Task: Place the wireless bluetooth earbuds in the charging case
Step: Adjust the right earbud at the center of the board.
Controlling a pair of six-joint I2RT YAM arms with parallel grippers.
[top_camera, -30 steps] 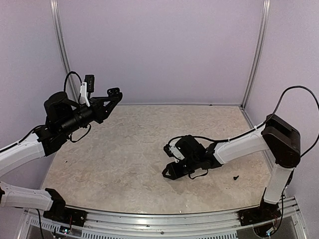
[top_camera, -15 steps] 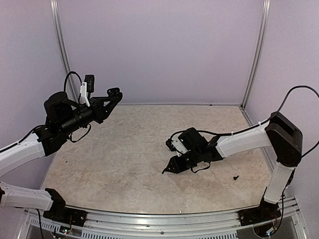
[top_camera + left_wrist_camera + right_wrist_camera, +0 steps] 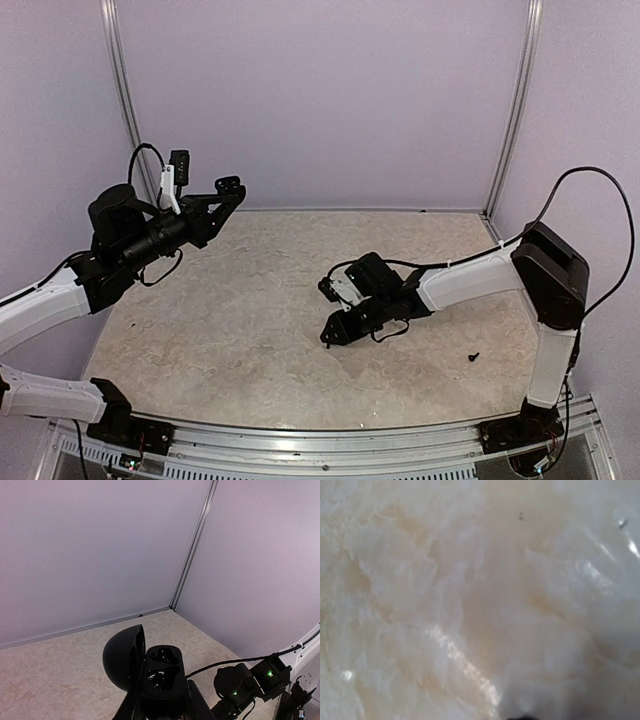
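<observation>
Your top camera looked down from behind; left wrist shared its far-right corner [image 3: 172, 608]; right wrist hugged the beige marbled worktop [image 3: 470, 605].

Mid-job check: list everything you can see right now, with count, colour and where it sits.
charging case: one, black, lid open, held aloft on the left
earbuds: none that I can make out; the case wells look dark
table: one, marbled beige, under both arms
small object: one, black, on the table towards the right; too small to identify
walls: pale lilac, around the table
left gripper: one, black, raised, shut on the charging case
right gripper: one, black, tips down near the table's middle; jaws unclear
</observation>
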